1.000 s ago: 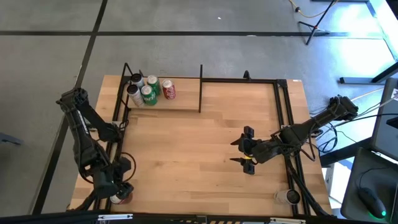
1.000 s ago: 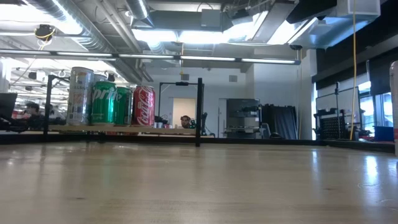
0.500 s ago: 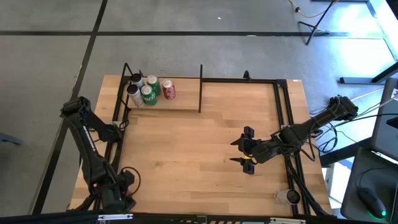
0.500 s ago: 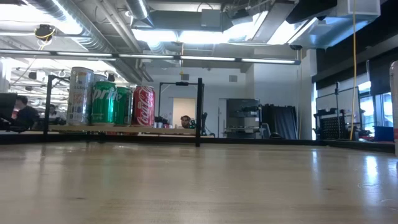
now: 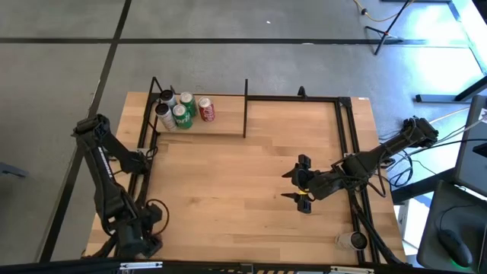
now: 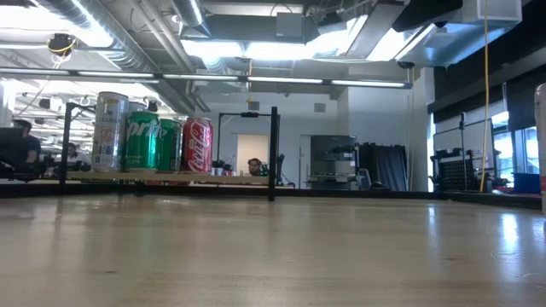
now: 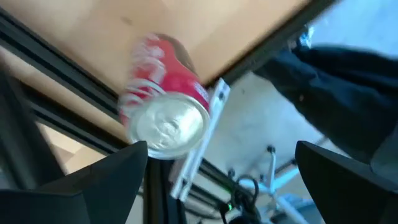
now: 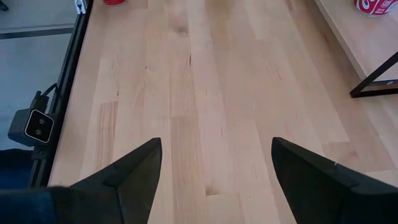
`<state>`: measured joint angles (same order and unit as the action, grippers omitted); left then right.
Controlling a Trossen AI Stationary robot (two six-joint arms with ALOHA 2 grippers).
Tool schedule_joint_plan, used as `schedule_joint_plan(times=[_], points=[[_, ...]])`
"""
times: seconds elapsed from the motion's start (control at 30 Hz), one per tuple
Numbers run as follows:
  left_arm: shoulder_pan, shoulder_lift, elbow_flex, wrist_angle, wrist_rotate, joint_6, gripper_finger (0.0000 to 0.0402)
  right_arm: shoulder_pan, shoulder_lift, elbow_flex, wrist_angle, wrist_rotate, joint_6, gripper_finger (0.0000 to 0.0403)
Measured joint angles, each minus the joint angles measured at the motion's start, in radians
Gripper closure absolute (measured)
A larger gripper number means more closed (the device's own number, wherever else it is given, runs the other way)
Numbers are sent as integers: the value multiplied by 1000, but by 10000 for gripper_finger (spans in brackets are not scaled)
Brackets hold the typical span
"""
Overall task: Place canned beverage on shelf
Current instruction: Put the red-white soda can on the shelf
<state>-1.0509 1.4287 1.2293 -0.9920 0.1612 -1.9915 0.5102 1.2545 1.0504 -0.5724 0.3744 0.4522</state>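
A red canned beverage (image 7: 163, 106) with a silver top stands upright at the table's near left corner. My left gripper (image 7: 221, 146) hovers over it, pointing steeply down and open, one finger on each side of the can's top and clear of it. In the high view my left gripper (image 5: 143, 245) hides the can. The shelf (image 5: 221, 128), a light-wood board in black rods, stands at the far left with several cans (image 5: 183, 111) upright on it, seen also in the low view (image 6: 153, 136). My right gripper (image 5: 288, 185) waits open above the table's middle right.
Another can (image 5: 356, 240) stands at the near right corner and shows at the low view's right edge (image 6: 541, 145). Black frame rods (image 5: 346, 152) run along the table's sides. A small camera (image 8: 38, 124) sits on the table's edge. Bare wood (image 5: 228, 183) lies between the arms.
My left gripper has moved toward the table's near edge and a little down, coming over the red can, which the high view showed beside it before and now hides. Its fingers have stayed open. The can has not moved.
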Motion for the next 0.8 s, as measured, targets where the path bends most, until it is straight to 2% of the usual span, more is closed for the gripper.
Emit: schedule_joint_plan(times=[0.27,0.43,0.8], points=[[-20,1,0,-5,-82,-46,5,0,0,0,0,0,10,116],[-20,17,-1,-83,-8,-93,5,0,0,0,0,0,12,116],[-32,84,-1,-46,11,-62,5,0,0,0,-1,10,0,116]])
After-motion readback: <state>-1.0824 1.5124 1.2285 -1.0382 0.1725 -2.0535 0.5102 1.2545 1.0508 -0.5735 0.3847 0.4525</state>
